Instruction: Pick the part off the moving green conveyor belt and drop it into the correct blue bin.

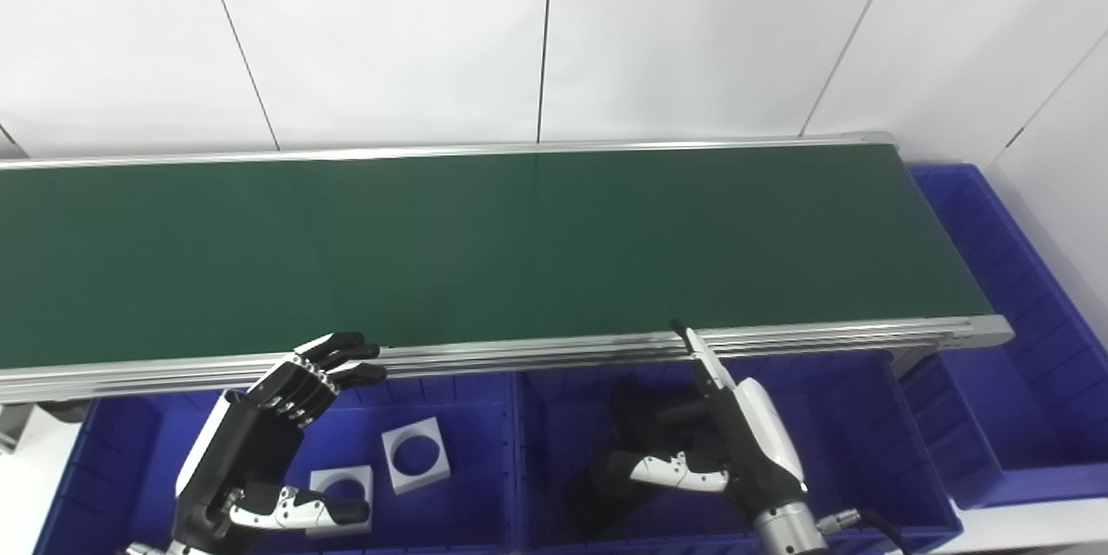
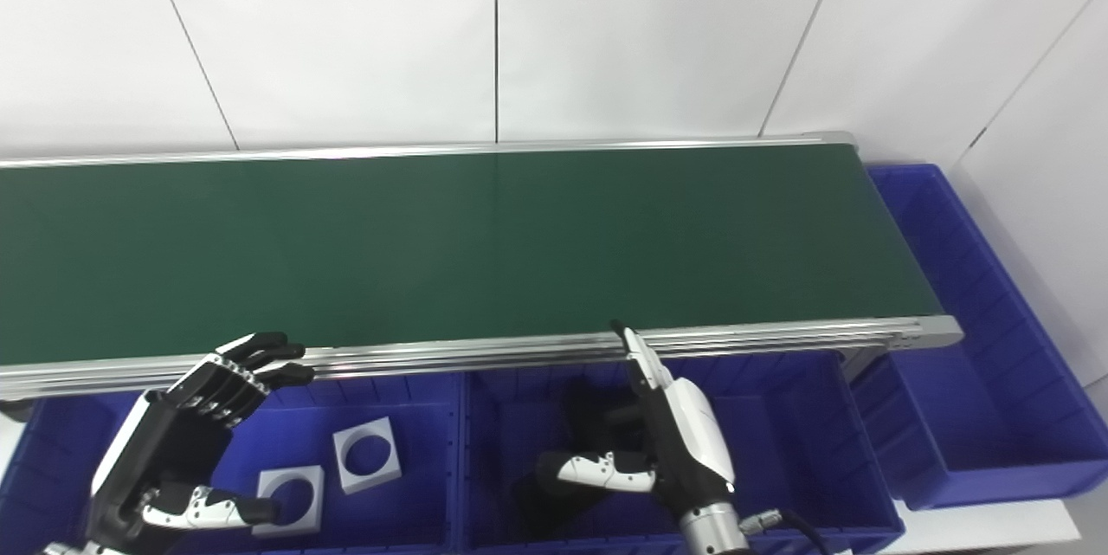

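You have two white square parts (image 1: 415,454) in the left blue bin (image 1: 467,486) at 7 o'clock. Both hands, left hand (image 1: 260,442) and right hand (image 1: 736,442), hold nothing.

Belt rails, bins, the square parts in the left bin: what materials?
Rails: likely brushed aluminium, silver and grooved. Bins: probably moulded plastic, glossy blue, ribbed walls. Square parts: pale grey with a round hole, matte; metal or plastic, can't tell.

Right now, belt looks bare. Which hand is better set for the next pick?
Probably left: the left hand is open, fingers reaching the green belt's near rail. The right hand sits edge-on over the middle blue bin; its state is unclear.
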